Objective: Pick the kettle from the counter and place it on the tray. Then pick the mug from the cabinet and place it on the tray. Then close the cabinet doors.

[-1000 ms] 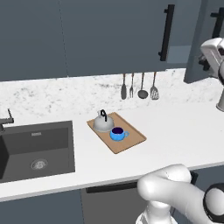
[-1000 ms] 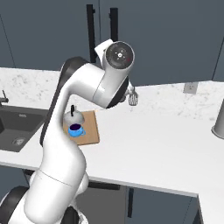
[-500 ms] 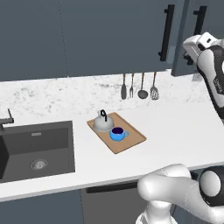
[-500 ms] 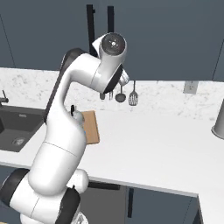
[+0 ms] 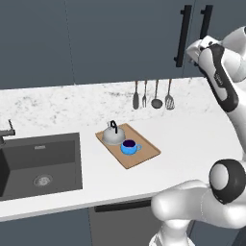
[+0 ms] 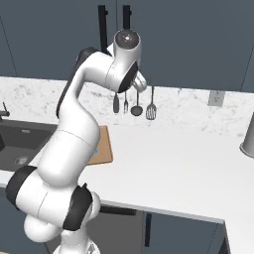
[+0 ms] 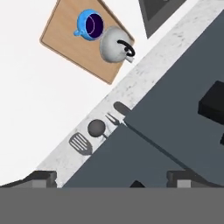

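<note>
One arm raised high, open pincer (image 7: 111, 177) beside cabinet doors (image 5: 192, 29)

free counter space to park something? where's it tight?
Open white counter right of the tray, running to the grey vessel. A narrower strip lies between sink and tray. Crowded: the tray, where kettle and mug sit close together.

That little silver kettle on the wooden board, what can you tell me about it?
The kettle is small, squat and dome-shaped, with a dull silver-grey, metal-looking body and a thin black handle arching over the top. It stands upright on the back end of the light-brown tray, toward the speckled backsplash. The blue mug sits close beside it on the same tray; whether they touch is unclear. From the hand view it reads as a round grey dome. Nothing grips it.
</note>
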Controlling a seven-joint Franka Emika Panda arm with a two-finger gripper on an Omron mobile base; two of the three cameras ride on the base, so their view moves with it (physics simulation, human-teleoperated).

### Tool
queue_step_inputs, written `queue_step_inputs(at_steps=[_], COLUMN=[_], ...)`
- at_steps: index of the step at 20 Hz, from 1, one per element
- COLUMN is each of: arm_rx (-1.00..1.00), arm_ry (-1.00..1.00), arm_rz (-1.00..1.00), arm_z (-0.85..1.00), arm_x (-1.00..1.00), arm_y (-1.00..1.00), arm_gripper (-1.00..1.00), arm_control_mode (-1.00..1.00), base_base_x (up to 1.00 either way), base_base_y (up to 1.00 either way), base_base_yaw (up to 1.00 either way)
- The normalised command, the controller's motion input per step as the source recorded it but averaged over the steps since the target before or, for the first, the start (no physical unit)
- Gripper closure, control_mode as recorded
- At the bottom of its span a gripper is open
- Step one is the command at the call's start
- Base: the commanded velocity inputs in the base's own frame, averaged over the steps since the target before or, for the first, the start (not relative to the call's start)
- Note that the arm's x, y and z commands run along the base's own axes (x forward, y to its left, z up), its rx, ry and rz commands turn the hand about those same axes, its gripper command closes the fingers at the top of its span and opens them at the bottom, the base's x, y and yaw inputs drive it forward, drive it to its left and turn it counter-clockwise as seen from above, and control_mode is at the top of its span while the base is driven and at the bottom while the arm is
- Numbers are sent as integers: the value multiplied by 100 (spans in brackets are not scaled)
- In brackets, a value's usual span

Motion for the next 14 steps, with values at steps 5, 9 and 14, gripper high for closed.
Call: queue_step_inputs(at_steps=[5,9,14], arm_rx=[-7,-8,-8], arm_ry=[10,8,1], arm_rz=[0,0,0], arm_z=[-31,-34,-33], arm_x=[48,32,31], arm_y=[-1,0,0], arm_gripper=[-100,-100,-100], arm_control_mode=[-100,-100,-100], base_base_x=[0,0,0], base_base_y=[0,0,0], base_base_yaw=[0,0,0])
